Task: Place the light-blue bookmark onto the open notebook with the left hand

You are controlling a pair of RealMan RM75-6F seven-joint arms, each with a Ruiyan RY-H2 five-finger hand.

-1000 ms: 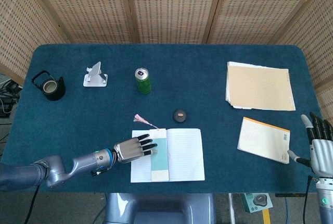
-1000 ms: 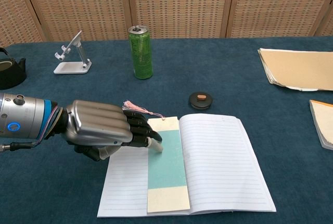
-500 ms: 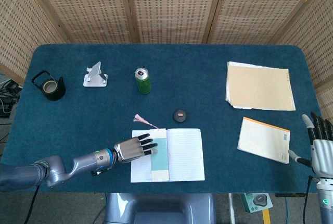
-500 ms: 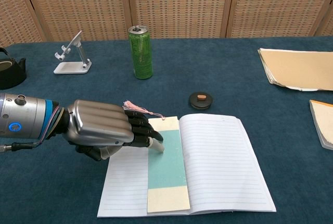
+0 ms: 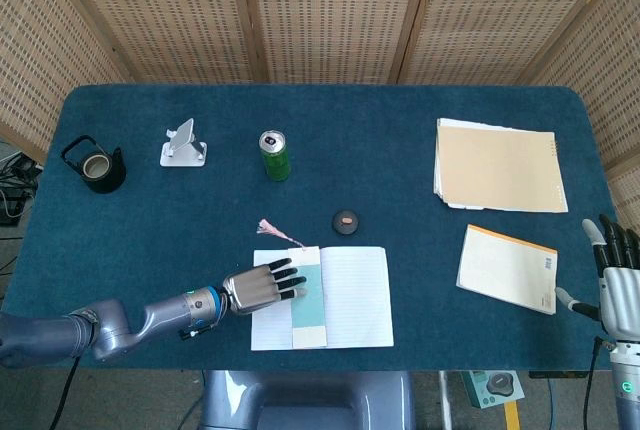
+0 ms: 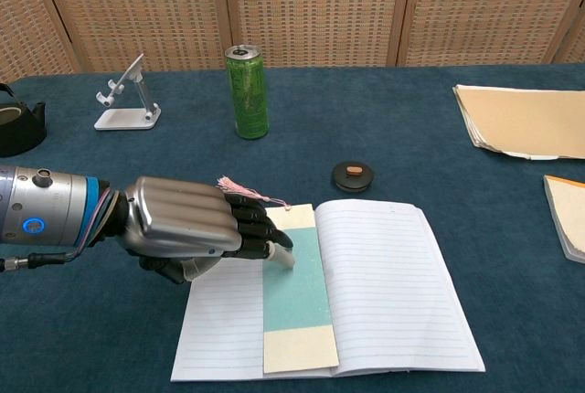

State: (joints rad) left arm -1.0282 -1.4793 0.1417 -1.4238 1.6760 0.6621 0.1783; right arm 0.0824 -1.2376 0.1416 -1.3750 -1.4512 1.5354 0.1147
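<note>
Bookmark [image 6: 295, 294] looks a thin, light, bendable card, lying flat along the open notebook's [image 6: 393, 283] gutter, pink tassel [image 6: 239, 190] at 12 o'clock. Left hand [image 6: 187, 226] rests fingertips on its upper left edge, fingers extended, gripping nothing; any pinch belongs at that long edge.

Both views bright and evenly lit, light prob. from overhead; no hard shadows. Soft, short shadow sits under the left hand [image 6: 178, 227] on the notebook [image 6: 384, 292], and a faint one beside the can [image 6: 247, 91]. Mild sheen on the hand's metal back, no blown-out glare. Focus sharp across the table [image 5: 400, 160]. Head view shows slight bending of straight lines toward the edges. Far right hand [image 5: 620, 285] partly cropped.
</note>
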